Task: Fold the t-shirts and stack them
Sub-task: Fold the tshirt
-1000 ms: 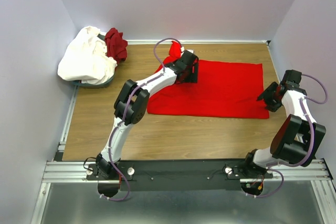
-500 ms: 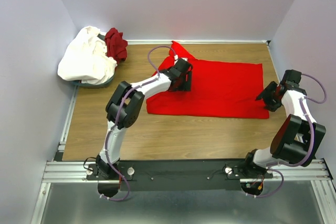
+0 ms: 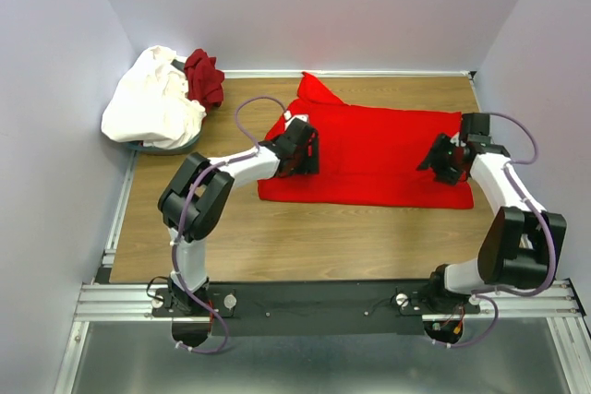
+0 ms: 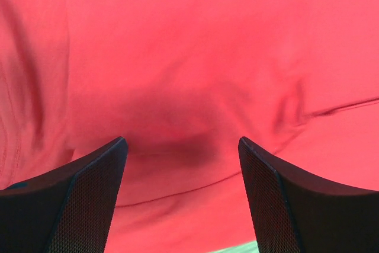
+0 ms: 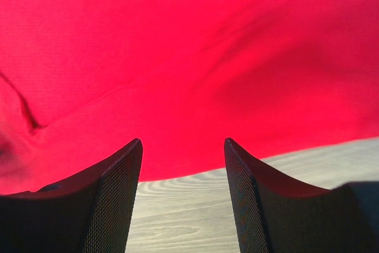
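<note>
Both arms' jaws are hanging spread over the red shirt [image 3: 379, 149], with the white shirt [image 3: 152, 103] and maroon shirt [image 3: 203, 76] crowding the far-left corner of the desk [image 3: 277, 237].

Held low, left tool [image 4: 182, 141] and right tool [image 5: 183, 141] gape.

The bright red t-shirt [image 3: 388, 149] lies spread flat on the bench [image 3: 305, 237], across its far right part, as a wide rough rectangle with soft creases; one sleeve pokes out at its far left corner; its near hem runs almost straight. The white t-shirt [image 3: 152, 103] sits crumpled in a heap at the far left corner; the maroon t-shirt [image 3: 203, 76] is bunched against the heap's far right side, touching it.
</note>
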Available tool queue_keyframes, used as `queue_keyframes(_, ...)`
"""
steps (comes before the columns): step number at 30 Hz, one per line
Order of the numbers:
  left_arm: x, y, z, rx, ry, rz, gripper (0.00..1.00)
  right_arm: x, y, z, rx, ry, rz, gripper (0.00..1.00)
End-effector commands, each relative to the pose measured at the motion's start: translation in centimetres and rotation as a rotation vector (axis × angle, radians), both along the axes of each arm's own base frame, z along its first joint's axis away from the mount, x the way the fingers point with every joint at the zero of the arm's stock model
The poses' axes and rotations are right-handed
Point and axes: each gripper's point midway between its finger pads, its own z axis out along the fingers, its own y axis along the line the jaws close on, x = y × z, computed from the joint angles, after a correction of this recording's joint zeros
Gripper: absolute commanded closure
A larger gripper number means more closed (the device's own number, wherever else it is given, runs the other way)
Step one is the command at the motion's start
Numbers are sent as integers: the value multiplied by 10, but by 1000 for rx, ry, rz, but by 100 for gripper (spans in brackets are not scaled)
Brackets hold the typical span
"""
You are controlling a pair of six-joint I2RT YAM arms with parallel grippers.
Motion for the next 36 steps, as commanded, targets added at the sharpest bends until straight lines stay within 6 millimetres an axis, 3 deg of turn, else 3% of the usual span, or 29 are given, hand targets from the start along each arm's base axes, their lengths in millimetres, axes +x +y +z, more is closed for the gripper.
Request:
queue_keyframes(1, -9, 11, -17, -18, 18, 28, 16, 15, 24, -2, 28, -17, 44, 35)
queue_keyframes(5, -17, 20, -23, -26, 19, 50, 16, 23, 44, -10, 100, -16, 84, 35)
queue_keyframes(10, -33, 32, -35, -38, 50, 81, 16, 21, 50, -32, 98, 41, 104, 35)
queue_keyframes(15, -49, 43, -45, -36, 71, 102, 17, 3, 52, -62, 100, 136, 99, 35)
queue_keyframes(22, -73, 57, -61, -34, 113, 112, 17, -25, 56, -84, 125, 222, 75, 35)
queue_keyframes(30, -92, 70, -63, -34, 128, 129, 16, -59, 82, -87, 291, 288, 1, 35)
queue_keyframes(36, -111, 76, -70, -51, 173, 138, 16, -81, 84, -80, 305, 270, -37, 34)
